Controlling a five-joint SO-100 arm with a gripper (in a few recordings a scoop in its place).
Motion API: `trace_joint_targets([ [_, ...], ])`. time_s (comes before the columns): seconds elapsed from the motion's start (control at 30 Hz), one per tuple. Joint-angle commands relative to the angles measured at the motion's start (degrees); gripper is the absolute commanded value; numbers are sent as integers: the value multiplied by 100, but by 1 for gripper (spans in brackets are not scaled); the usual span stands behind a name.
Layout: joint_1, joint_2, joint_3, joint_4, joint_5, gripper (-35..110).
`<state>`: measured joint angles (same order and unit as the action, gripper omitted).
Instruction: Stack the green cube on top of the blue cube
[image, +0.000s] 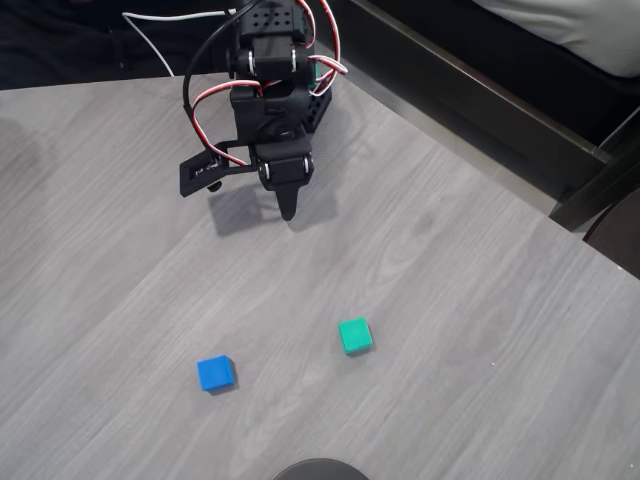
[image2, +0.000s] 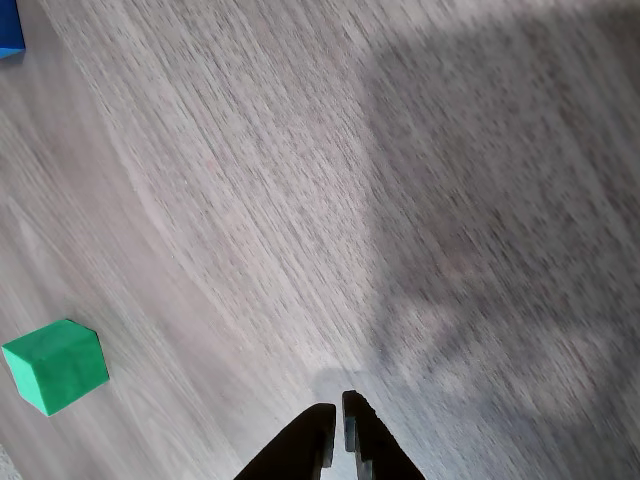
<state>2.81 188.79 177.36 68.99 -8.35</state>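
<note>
In the wrist view the blue cube (image2: 9, 30) is cut off by the upper left corner, so only a sliver of one face shows, and the tabletop (image2: 330, 180) looks streaked and soft, with a broad shadow over its right half. The lower part of the claw (image2: 338, 418) runs off the bottom edge of that view; what shows is two dark fingertips (image2: 314, 432) drawn together, with only a hairline gap between them and nothing in it. They touch neither cube, and whether they rest on the wood or hang just above it is hard to tell. In the overhead view the claw (image: 288, 208) points down from the black arm (image: 270, 90), its tips merged into one narrow point, and the arm's upper part hides the rear of the tabletop (image: 480, 300) behind it; red, white and black wires (image: 225, 90) loop around the joints. The green cube (image: 355, 335) lies well apart from the claw, below and a little right of it in the overhead view, and to the claw's left in the wrist view (image2: 57, 365). The blue cube (image: 215, 373) sits farther off, below and left of the claw in the overhead view, apart from the green one, both flat on the wood. A dark rounded shape (image: 320, 470) is clipped by the bottom edge of the overhead view and cannot be made out.
</note>
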Motion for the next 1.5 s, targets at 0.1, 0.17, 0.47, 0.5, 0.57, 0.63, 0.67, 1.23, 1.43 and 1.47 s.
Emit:
trace_joint_targets([
  [0.1, -9, 237, 18, 114, 9, 0],
  [0.17, -9, 237, 18, 114, 9, 0],
  [0.47, -18, 237, 18, 114, 9, 0],
  [0.5, -18, 237, 18, 114, 9, 0],
  [0.57, -18, 237, 18, 114, 9, 0],
  [0.63, -18, 237, 18, 114, 9, 0],
  [0.67, -18, 237, 18, 114, 9, 0],
  [1.23, -132, 237, 18, 62, -158, 0],
  [1.43, -88, 237, 18, 62, -123, 0],
  [1.47, -88, 237, 18, 62, -123, 0],
])
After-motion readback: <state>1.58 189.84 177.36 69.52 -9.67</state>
